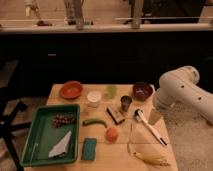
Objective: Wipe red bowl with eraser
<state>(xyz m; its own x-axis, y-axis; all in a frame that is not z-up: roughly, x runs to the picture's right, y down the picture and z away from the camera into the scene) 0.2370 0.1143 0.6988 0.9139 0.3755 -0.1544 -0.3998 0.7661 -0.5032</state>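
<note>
Counter (118,156): a pale wooden top, with 12 o'clock taken as its far edge.
Red bowl (71,90): at the far left corner, about 11 o'clock; it sits upright with its red inside showing and nothing touches it.
Eraser (115,114): a dark block lying flat near the middle of the counter, well apart from the red bowl, which lies at its 10 o'clock.
Metal cup (126,103): just beside the eraser, at its 1 o'clock.
Maroon bowl (142,91): at the far right, about 1 o'clock.
White cup (93,96) and green cup (111,90): along the far edge, between the two bowls.
Green tray (35,131): at the near left, about 8 o'clock; it holds a white folded sheet (61,145) and a dark cluster (62,120).
Teal sponge (89,148): just outside the tray's right wall.
Orange fruit (111,133): at the eraser's 6 o'clock.
Green vegetable (94,121): at the eraser's 8 o'clock.
White-handled utensil (150,128) and banana (150,158): on the right side of the counter, at 4 to 5 o'clock.
Gripper (155,117): at the lower end of the white arm (177,87), at the counter's right edge, about 3 o'clock. Its jaws are spread wide, it holds nothing, and it is well apart from the eraser and the red bowl.
</note>
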